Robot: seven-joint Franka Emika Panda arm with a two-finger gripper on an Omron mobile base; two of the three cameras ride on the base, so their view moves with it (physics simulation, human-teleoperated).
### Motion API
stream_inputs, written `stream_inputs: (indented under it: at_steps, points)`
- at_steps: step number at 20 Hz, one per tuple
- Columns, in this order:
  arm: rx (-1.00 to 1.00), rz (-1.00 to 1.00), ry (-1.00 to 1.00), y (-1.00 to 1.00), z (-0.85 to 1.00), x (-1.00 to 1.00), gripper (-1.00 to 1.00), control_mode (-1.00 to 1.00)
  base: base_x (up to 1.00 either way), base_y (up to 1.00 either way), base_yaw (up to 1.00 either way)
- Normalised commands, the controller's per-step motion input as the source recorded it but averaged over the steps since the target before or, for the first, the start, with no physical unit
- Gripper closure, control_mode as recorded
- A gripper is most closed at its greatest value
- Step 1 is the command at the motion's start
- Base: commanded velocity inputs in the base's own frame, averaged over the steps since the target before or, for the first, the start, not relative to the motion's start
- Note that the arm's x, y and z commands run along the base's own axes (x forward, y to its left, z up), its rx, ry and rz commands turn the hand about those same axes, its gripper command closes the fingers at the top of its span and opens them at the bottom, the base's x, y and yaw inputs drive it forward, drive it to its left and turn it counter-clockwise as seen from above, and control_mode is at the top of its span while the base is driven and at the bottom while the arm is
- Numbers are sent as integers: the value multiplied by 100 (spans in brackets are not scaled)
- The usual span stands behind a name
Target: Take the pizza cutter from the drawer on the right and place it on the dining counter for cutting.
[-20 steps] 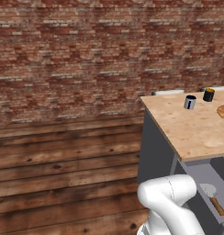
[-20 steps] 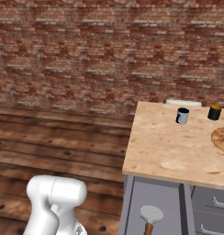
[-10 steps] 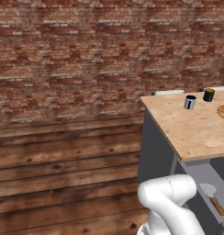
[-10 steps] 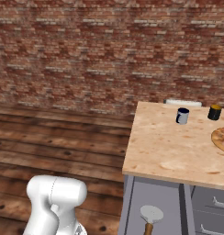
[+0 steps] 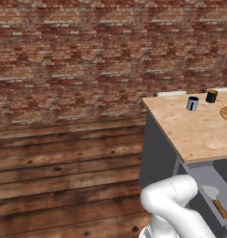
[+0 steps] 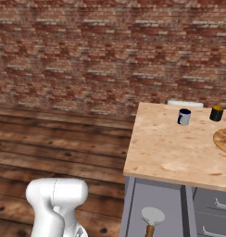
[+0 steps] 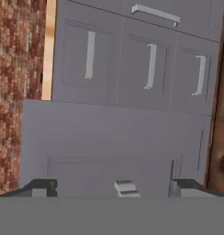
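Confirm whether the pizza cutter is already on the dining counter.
No, the pizza cutter lies in the open drawer, below the dining counter top.

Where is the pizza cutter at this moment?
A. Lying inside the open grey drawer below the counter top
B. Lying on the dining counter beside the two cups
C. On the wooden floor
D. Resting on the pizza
A. The pizza cutter lies in the pulled-out drawer, grey wheel blade towards the counter and wooden handle pointing outward, below the edge of the dining counter; the left base view shows the same.
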Motion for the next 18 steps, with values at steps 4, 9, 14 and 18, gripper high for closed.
stream_inputs:
  at_steps: [4, 9, 14, 18]
  points:
    - [0, -1, 8, -1, 99, -51, -100, -100, 0, 0, 0]
    - [-1, 0, 5, 4, 100, -14, -100, -100, 0, 0, 0]
    - [0, -2, 8, 9, 100, 0, -100, -100, 0, 0, 0]
    - [0, -1, 12, 32, 100, 10, -100, -100, 0, 0, 0]
